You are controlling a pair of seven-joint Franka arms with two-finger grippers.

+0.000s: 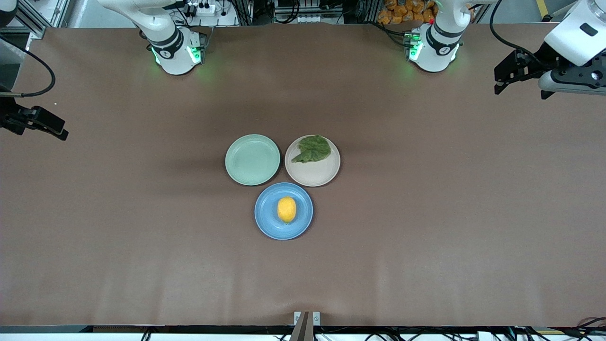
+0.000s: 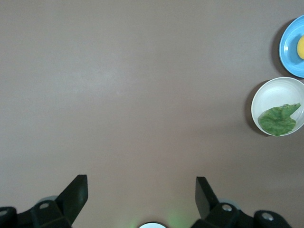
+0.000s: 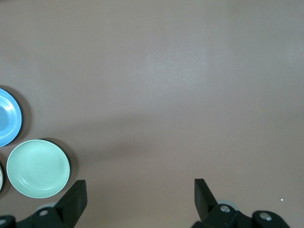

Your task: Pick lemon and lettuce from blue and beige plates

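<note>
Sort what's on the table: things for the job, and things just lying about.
For the job:
lemon on the blue plate
lettuce on the beige plate

Just lying about:
mint-green plate, nothing on it

3 round matte plates: 1 medium blue plate [image 1: 265, 222], 1 pale beige-pink plate [image 1: 317, 175], 1 pale mint-green plate [image 1: 252, 159]. 1 small oval yellow lemon [image 1: 286, 209]. 1 crinkled dull green lettuce leaf [image 1: 312, 149].
</note>
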